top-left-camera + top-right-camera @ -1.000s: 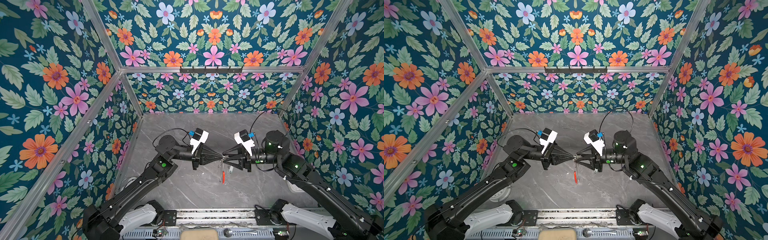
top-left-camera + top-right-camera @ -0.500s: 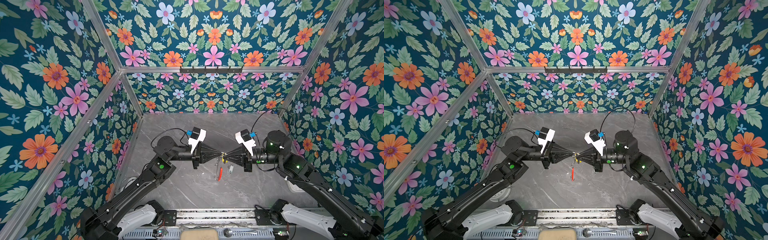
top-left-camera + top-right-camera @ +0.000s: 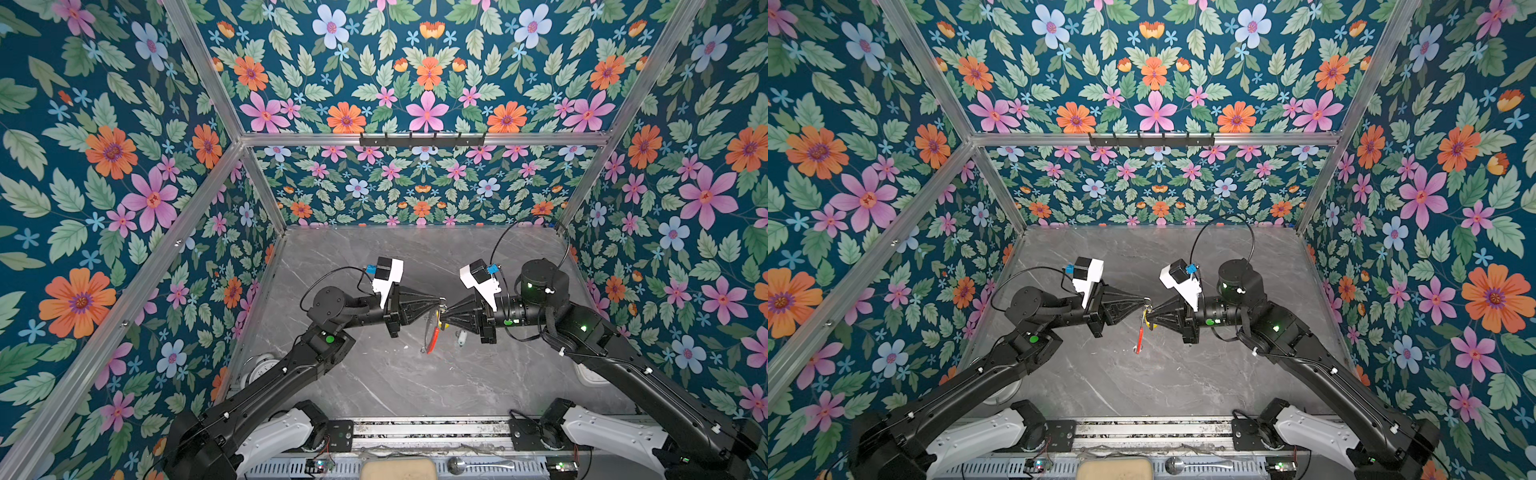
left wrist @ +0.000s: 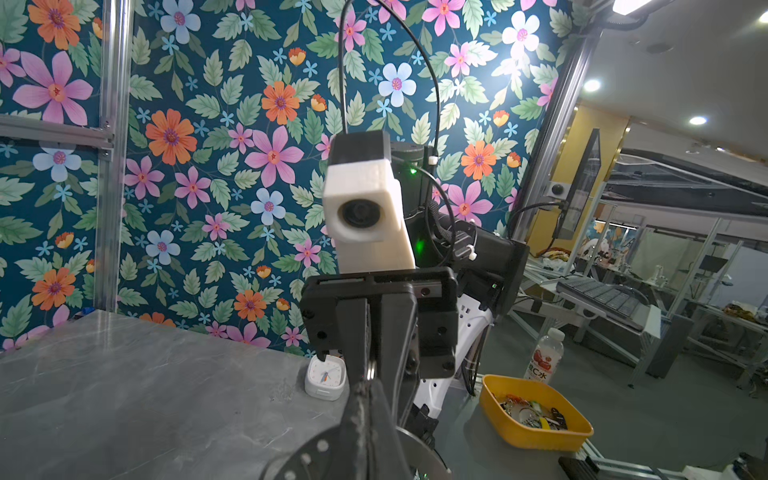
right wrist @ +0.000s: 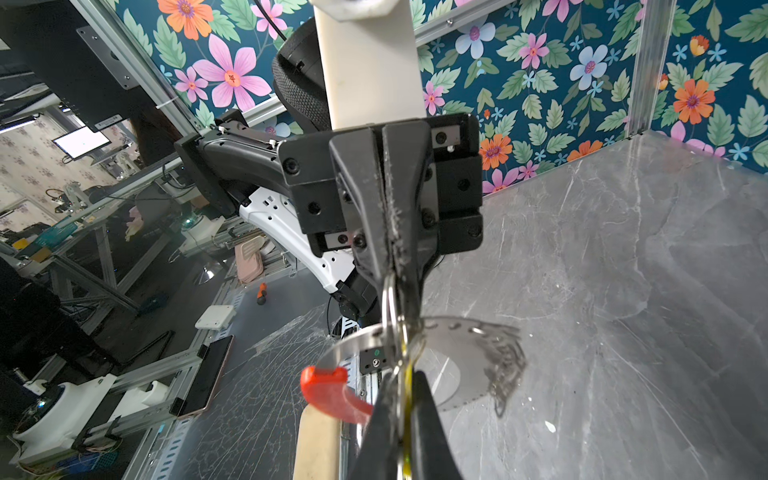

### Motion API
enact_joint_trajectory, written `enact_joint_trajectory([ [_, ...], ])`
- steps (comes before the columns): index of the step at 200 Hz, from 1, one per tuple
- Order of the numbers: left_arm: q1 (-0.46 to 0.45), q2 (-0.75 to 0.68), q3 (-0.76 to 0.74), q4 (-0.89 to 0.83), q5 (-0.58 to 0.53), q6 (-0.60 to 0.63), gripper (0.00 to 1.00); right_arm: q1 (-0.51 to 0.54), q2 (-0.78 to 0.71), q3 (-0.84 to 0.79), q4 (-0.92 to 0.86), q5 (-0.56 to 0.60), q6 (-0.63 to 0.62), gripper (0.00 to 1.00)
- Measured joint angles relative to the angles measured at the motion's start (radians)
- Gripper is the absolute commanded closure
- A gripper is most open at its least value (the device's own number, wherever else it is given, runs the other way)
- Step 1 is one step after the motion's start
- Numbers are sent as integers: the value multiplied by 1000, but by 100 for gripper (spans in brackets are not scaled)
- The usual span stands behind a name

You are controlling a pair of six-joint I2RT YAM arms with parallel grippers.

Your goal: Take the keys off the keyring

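- Keyring (image 3: 432,338) is hanging edge-on in mid-air, red section low, with the table (image 3: 374,386) well beneath it.
- At its top, the left gripper (image 3: 440,300) is pinching a small split ring (image 5: 390,307).
- Just beside it, the right gripper (image 3: 443,319) is clamping what looks like the yellow-tagged key (image 5: 408,374).
- Step in hand, as I judge it: working that key off. The next move calls for easing the grippers apart while threading the key round the coil.

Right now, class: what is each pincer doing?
Left pincer: shut on a small silver ring of the keyring.
Right pincer: shut on the yellow-tagged key.
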Motion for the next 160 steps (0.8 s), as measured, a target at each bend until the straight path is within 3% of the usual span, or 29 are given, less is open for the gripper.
enact_joint_trajectory([
  [91,3,18,-35,125,-3,-75,100,27,12,-20,49,55,-3,100],
  [119,2,18,-35,144,0,-75,100,29,-6,-24,39,82,13,62],
  [140,2,17,-35,171,1,-74,100,29,-23,-24,10,98,7,51],
  [160,2,16,-36,169,1,-66,100,28,-66,-33,1,112,-10,47],
])
